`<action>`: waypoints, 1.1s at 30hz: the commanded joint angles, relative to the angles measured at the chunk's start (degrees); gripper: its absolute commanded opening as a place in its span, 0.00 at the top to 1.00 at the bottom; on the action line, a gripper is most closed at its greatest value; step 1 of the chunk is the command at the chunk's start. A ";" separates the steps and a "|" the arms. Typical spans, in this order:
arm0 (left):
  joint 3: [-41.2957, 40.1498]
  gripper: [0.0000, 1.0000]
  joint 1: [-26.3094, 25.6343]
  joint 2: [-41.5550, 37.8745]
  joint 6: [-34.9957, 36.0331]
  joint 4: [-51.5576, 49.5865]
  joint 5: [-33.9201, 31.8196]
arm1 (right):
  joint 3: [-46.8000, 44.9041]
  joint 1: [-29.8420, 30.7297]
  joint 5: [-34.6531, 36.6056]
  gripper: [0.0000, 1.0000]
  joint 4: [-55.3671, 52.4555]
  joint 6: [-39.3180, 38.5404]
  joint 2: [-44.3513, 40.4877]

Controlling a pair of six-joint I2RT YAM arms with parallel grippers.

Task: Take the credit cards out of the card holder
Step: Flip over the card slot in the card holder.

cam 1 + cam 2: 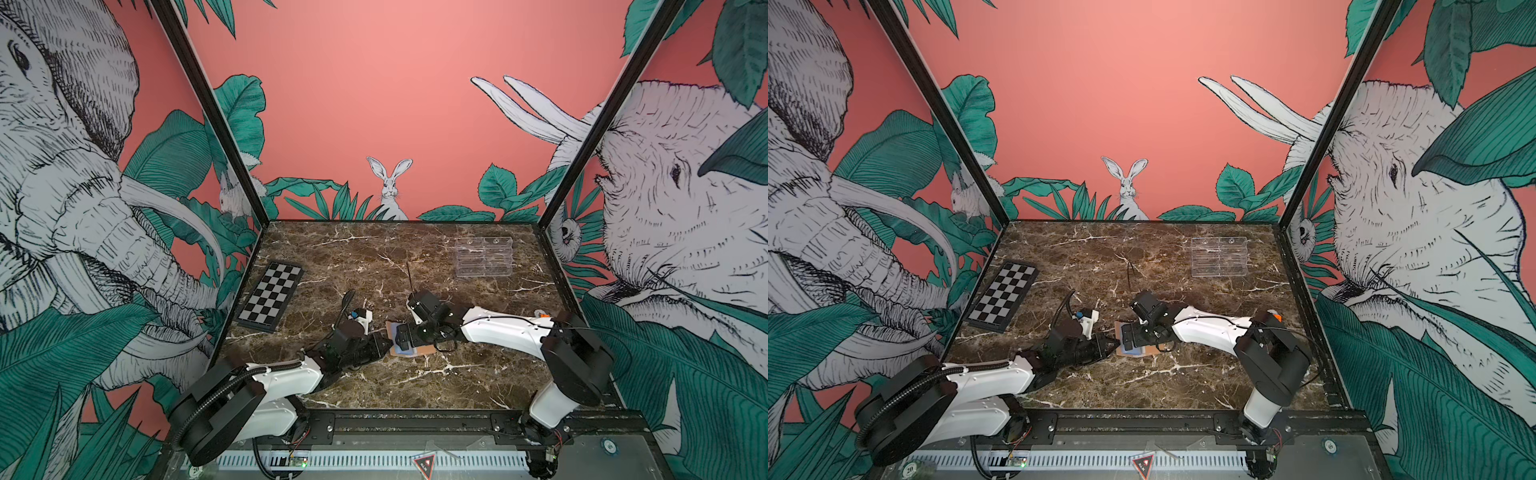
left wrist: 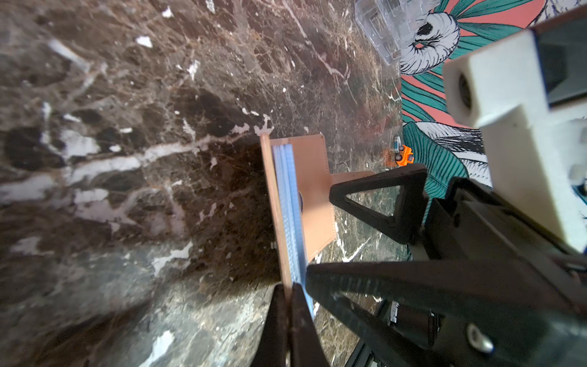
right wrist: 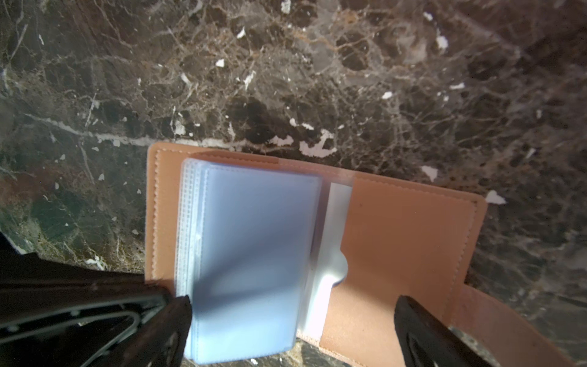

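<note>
Left gripper (image 2: 287,294) clamped shut on the left cover edge of the card holder (image 3: 397,235). Holder held open at a tilt over the marble surface (image 1: 374,257), mid-width, nearer the front edge than the back. Clear sleeves (image 3: 254,235) stacked on its left half, snap tab (image 3: 495,314) sticking off its right side. Cannot tell whether credit cards sit in the sleeves, too blurred. Right gripper (image 3: 292,317) hangs just above the holder, jaws spread wide over sleeves and right cover, gripping nothing. Clear acrylic stand (image 1: 483,257) near the back right corner.
</note>
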 commanded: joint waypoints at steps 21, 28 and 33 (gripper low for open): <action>0.46 1.00 -0.20 -2.17 1.10 -1.61 -1.25 | 1.86 1.10 5.26 0.03 -3.98 -1.34 1.55; 0.55 1.00 -0.16 -2.11 1.18 -1.74 -1.37 | 1.28 0.32 6.46 0.03 -5.05 -1.55 1.08; 0.67 1.00 -0.22 -1.96 1.39 -1.82 -1.27 | -0.51 -1.46 7.49 0.03 -5.84 -1.48 -0.55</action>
